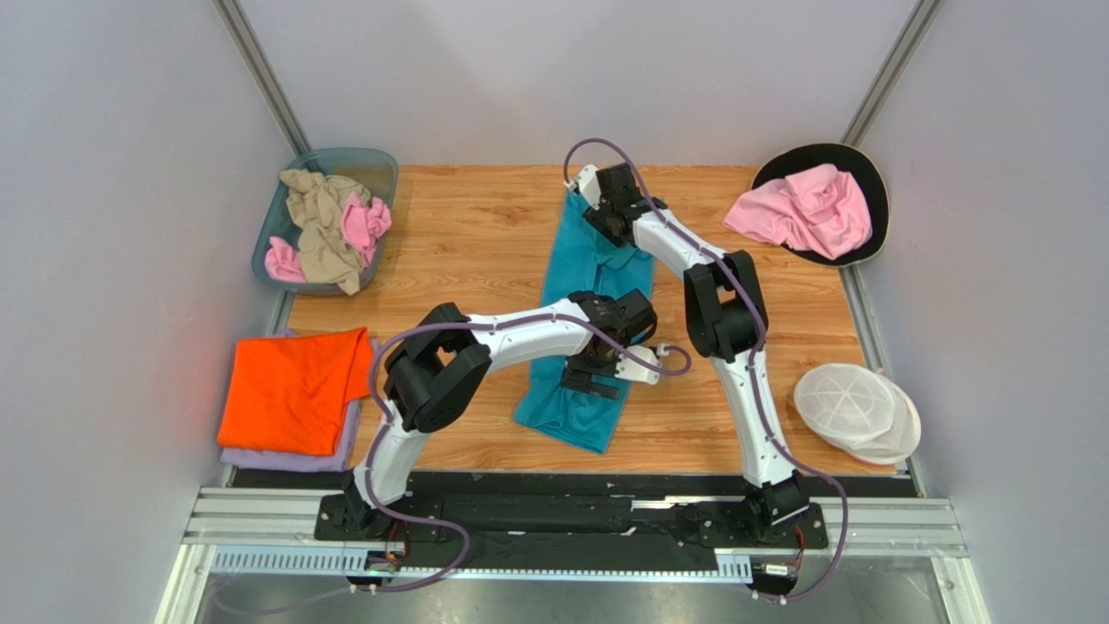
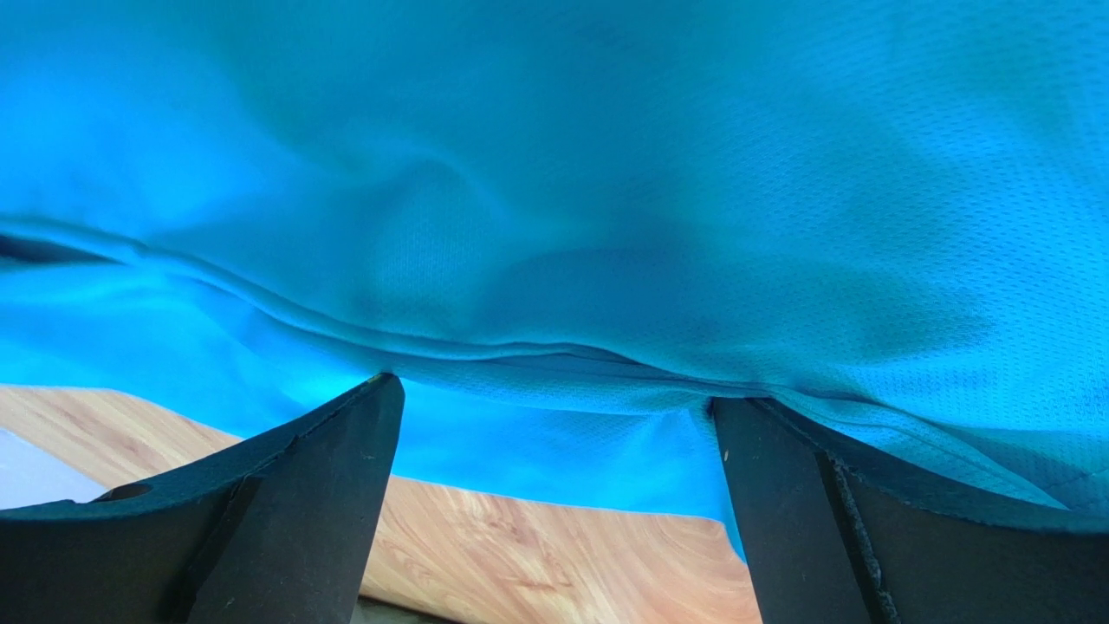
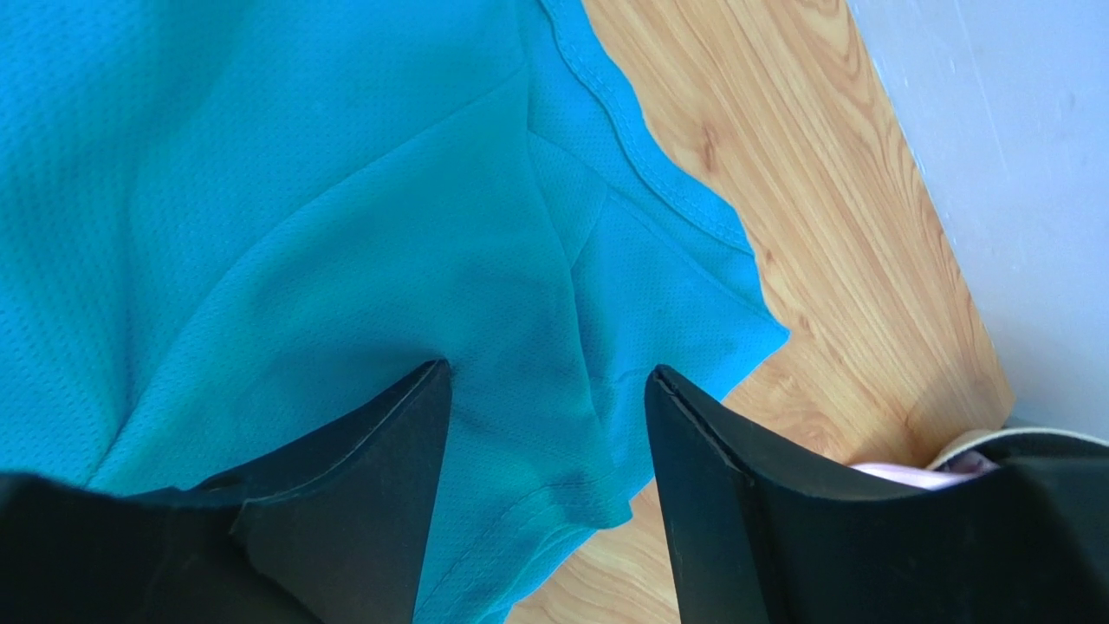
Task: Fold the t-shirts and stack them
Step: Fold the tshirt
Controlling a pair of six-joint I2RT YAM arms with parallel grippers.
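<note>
One crumpled beige shirt [image 1: 319, 215] and pink shirt [image 1: 367, 224] fill the tub [image 1: 380, 167] left of the mesh teal shirt [image 1: 566, 414]. Left gripper [image 2: 553, 390] and right gripper [image 3: 547, 368] gape over it.

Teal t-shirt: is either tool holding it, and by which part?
Neither holds it. The left tool stands open at one edge of the teal t-shirt; the right tool stands open over its far end.

No writing, label, brand, number or sign can be read in any of the 3 views.
</note>
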